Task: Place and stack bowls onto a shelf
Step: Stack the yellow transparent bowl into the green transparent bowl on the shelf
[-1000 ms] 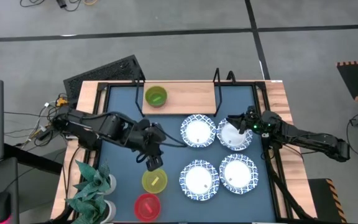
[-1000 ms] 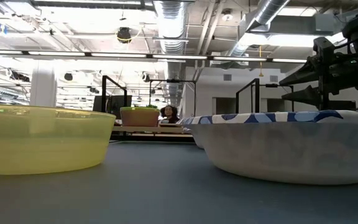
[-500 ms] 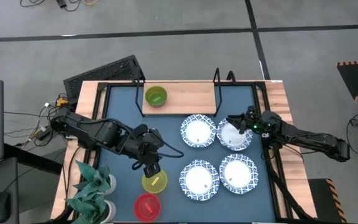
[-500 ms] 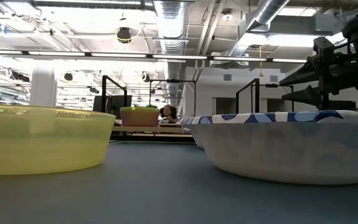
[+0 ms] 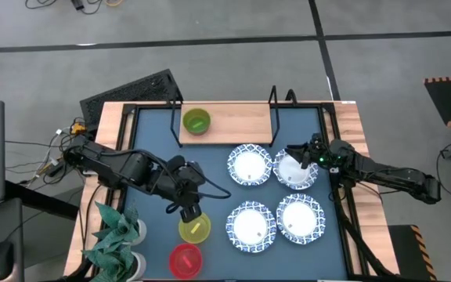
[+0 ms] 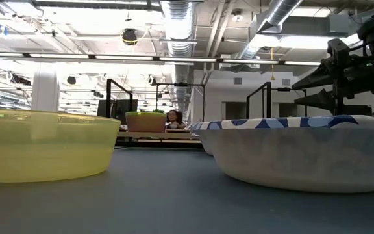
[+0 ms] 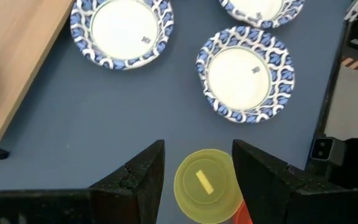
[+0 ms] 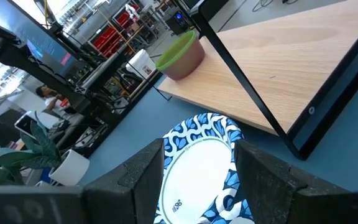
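My left gripper (image 5: 188, 210) hovers, fingers apart, over the yellow bowl (image 5: 195, 228); the green bowl (image 5: 196, 122) sits on the wooden shelf (image 5: 233, 124); my right gripper (image 5: 294, 151), fingers spread, hangs above a blue-rimmed white bowl (image 5: 295, 171).

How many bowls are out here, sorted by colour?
White with blue patterned rims: 4
Green: 1, on the shelf
Yellow: 1
Red: 1
Total: 7
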Controlling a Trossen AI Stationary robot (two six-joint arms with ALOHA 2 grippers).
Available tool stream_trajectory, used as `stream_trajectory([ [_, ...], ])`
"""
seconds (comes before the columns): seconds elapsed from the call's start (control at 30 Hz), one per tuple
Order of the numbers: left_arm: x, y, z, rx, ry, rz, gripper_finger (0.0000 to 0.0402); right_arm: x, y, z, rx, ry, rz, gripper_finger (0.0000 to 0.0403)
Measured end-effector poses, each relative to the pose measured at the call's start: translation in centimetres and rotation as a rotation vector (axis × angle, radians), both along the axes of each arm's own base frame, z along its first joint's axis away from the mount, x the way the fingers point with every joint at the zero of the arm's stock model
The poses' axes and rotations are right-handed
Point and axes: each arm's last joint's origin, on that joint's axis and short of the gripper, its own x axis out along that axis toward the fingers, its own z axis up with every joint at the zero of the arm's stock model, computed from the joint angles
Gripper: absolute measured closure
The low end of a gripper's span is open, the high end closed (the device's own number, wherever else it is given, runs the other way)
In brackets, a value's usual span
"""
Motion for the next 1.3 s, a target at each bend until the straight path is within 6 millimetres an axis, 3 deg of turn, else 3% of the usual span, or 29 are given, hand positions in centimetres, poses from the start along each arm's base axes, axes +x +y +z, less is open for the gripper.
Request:
stream_trajectory([
  [0.33,0.5,-0.8,-7.1,-0.07,0.21,-0.012,0.023,0.0,0.0,0.0,-0.002,0.001,0.0,0.0183],
  [0.8,0.1,-1.5,-16.4,-0.117,0.263,-0.005,0.023,0.0,0.0,0.0,0.001,0.0,0.0,0.0183],
  [1.3,-1.1,-0.6,-21.9,-0.151,0.268,-0.025,0.023,0.0,0.0,0.0,0.001,0.0,0.0,0.0183],
])
